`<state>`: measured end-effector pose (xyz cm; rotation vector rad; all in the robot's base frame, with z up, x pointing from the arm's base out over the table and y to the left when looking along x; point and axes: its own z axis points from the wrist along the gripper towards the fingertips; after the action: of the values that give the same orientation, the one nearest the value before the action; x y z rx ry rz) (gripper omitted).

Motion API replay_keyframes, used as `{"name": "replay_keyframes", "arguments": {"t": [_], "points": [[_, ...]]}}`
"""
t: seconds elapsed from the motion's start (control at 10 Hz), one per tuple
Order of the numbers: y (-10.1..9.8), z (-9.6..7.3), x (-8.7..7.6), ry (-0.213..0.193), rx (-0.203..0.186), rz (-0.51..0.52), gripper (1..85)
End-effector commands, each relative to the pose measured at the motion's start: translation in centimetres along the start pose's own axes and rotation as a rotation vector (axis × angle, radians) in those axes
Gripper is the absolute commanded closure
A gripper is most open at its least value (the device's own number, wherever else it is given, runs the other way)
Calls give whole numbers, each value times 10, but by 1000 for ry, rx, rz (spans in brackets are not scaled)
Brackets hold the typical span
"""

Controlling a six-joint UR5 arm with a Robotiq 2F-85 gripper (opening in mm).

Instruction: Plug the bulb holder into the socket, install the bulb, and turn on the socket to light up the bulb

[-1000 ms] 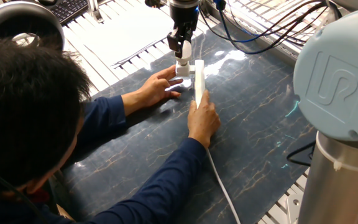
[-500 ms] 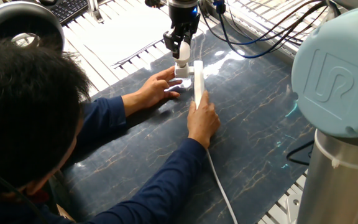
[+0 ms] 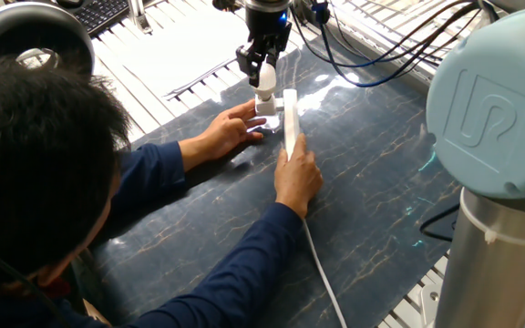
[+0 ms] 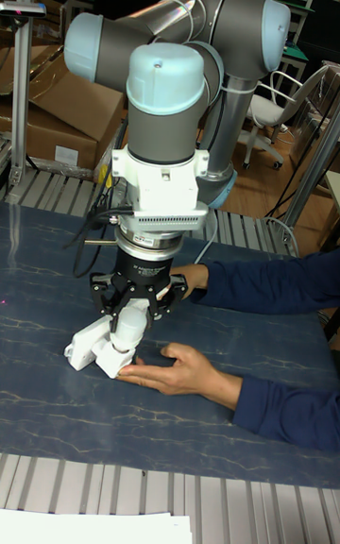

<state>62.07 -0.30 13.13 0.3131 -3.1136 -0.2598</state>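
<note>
gripper [image 4: 130,315] gripping bulb [image 4: 129,321], over bulb holder [image 4: 117,358]

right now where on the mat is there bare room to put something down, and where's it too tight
The mat is bare between the socket and the robot base, and along its near edge beside the white cord. It is crowded at the socket's far end, where the gripper holds the bulb over the bulb holder with the person's hands alongside.

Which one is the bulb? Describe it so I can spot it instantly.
Find the dark marbled table, then the long white socket that a person's hands steady. The bulb is the small rounded white piece in the claw, directly above the boxy bulb holder.
</note>
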Motion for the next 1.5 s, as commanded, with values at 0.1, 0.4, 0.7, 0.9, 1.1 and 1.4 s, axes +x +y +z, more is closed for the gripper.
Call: {"name": "replay_keyframes", "arguments": {"t": [0.1, 0.4, 0.7, 0.9, 1.1, 1.4], "points": [[2, -2, -1, -10, -9, -50, 290], [8, -8, -4, 3, 9, -52, 303], [-11, -11, 6, 53, 79, -196, 307], [-22, -13, 6, 60, 122, -259, 317], [-34, -15, 4, 66, 172, -299, 323], [-31, -21, 2, 81, 188, -316, 330]]}}
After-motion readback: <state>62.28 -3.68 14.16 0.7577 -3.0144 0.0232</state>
